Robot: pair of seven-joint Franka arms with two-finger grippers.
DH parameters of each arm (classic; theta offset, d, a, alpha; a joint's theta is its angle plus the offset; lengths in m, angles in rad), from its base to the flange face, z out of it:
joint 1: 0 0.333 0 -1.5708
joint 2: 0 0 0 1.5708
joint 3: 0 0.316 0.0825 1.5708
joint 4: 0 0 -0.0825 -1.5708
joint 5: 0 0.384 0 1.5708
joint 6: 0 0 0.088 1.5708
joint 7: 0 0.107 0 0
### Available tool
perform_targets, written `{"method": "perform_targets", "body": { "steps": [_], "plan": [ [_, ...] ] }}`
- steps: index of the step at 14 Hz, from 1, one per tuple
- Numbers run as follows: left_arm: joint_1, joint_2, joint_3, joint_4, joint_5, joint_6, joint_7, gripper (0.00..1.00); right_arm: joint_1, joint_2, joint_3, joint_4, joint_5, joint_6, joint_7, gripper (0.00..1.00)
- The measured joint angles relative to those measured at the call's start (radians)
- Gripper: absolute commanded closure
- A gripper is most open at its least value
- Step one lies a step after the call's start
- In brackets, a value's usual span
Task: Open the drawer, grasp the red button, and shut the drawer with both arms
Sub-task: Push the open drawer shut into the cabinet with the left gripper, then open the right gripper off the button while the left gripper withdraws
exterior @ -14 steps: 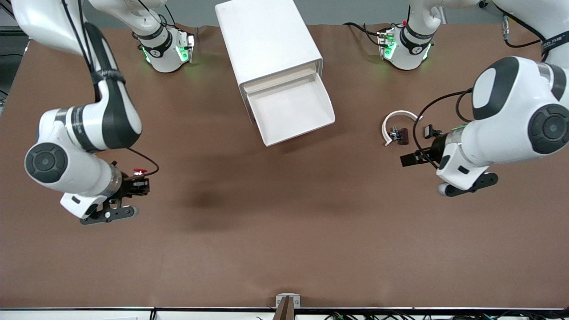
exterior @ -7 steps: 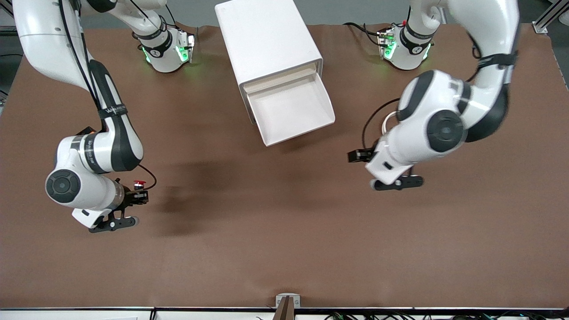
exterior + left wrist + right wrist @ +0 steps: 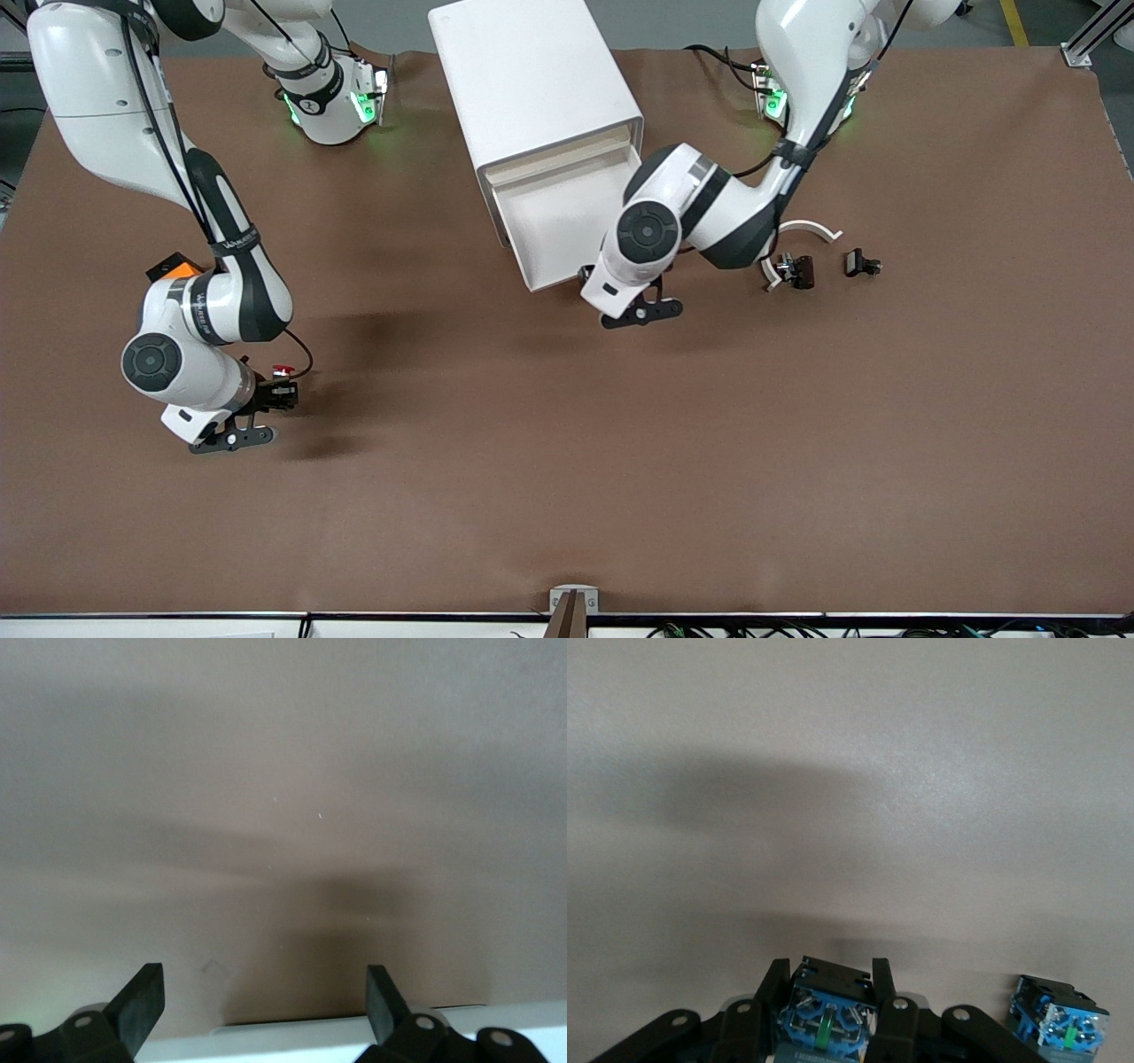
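The white cabinet [image 3: 532,80] stands at the robots' edge of the table, its top drawer [image 3: 558,217] pulled out and showing nothing inside. My left gripper [image 3: 586,273] is at the drawer's front, open, fingers [image 3: 142,997] wide apart, with the drawer's white edge [image 3: 337,1035] between them. My right gripper [image 3: 282,390] is low over bare table toward the right arm's end, shut on the button [image 3: 281,369], red cap up. The right wrist view shows that gripper [image 3: 826,970] clamped on the button's bluish base [image 3: 824,1017].
A second blue block beside the held one is part of what the gripper carries. An orange cube [image 3: 173,266] shows partly under the right arm. A white curved piece [image 3: 802,229] and two small black parts [image 3: 796,270] [image 3: 862,263] lie toward the left arm's end.
The left arm has swung from its end of the table across to the drawer's front. The right gripper has shifted slightly nearer to the front camera, still holding the button.
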Motion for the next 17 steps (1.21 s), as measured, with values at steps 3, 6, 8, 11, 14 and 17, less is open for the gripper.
{"method": "perform_targets", "body": {
  "steps": [3,6,8,11,14,17],
  "plan": [
    [-0.017,-0.002,-0.002,0.000,-0.002,-0.002,-0.010,0.00,-0.011,-0.001,0.000,-0.026,0.000,0.027,-0.007,0.93],
    [-0.067,-0.001,-0.020,-0.005,-0.032,-0.004,-0.054,0.00,-0.019,-0.001,0.000,-0.045,0.000,0.045,-0.016,0.91],
    [-0.083,-0.001,-0.057,-0.014,-0.061,-0.006,-0.087,0.00,-0.021,-0.001,0.000,-0.048,0.000,0.051,-0.018,0.89],
    [-0.087,0.000,-0.119,-0.033,-0.087,-0.012,-0.143,0.00,-0.023,-0.001,0.000,-0.049,0.000,0.054,-0.019,0.79],
    [-0.096,0.008,-0.155,-0.043,-0.093,-0.018,-0.191,0.00,-0.023,-0.001,0.004,-0.050,0.000,0.054,-0.020,0.00],
    [-0.095,0.010,-0.152,-0.043,-0.115,-0.018,-0.206,0.00,-0.023,-0.001,0.011,-0.049,0.000,0.058,-0.021,0.00]
  ]
}}
